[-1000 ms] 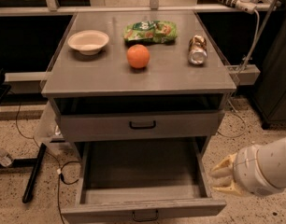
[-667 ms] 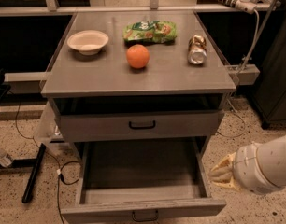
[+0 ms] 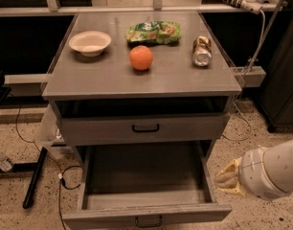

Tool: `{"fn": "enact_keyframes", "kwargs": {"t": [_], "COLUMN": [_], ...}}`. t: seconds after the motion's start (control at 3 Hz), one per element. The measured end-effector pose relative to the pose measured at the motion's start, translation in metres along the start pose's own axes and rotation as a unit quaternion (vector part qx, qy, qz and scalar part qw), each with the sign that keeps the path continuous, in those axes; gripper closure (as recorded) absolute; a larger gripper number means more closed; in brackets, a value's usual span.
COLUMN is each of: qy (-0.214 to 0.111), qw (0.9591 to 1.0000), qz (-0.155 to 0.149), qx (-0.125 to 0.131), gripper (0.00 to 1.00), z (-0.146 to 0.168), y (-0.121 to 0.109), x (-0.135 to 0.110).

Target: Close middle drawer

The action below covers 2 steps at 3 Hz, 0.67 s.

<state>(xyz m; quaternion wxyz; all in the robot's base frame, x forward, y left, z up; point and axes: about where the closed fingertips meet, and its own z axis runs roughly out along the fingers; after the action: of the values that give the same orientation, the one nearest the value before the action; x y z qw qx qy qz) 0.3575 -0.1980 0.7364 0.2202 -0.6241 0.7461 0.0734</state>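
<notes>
The middle drawer (image 3: 146,213) is pulled far out at the bottom of the view. Its plain grey box is empty and its small black handle (image 3: 149,221) sits at the centre of the front. My gripper (image 3: 229,178), pale on a white arm, is low at the right. It is just outside the drawer's right side wall, near the front corner. I cannot tell whether it touches the drawer.
Above it, another grey drawer (image 3: 145,127) with a black handle stands slightly out. The cabinet top (image 3: 113,80) holds a white bowl (image 3: 90,42), an orange (image 3: 141,57), a green bag (image 3: 153,32) and a can (image 3: 202,51). Cables and a black bar (image 3: 34,178) lie on the floor at the left.
</notes>
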Motion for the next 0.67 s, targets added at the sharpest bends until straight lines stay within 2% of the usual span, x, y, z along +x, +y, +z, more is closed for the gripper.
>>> {"fn": "enact_keyframes", "kwargs": {"t": [0.33, 0.67], "qy": [-0.001, -0.01], "qw": [0.9997, 0.9984], "qz": [0.018, 0.048], "qx": [-0.015, -0.027], "gripper": [1.0, 1.0], "z": [0.035, 0.098], "y": [0.007, 0.025], "x": [0.013, 0.049]}}
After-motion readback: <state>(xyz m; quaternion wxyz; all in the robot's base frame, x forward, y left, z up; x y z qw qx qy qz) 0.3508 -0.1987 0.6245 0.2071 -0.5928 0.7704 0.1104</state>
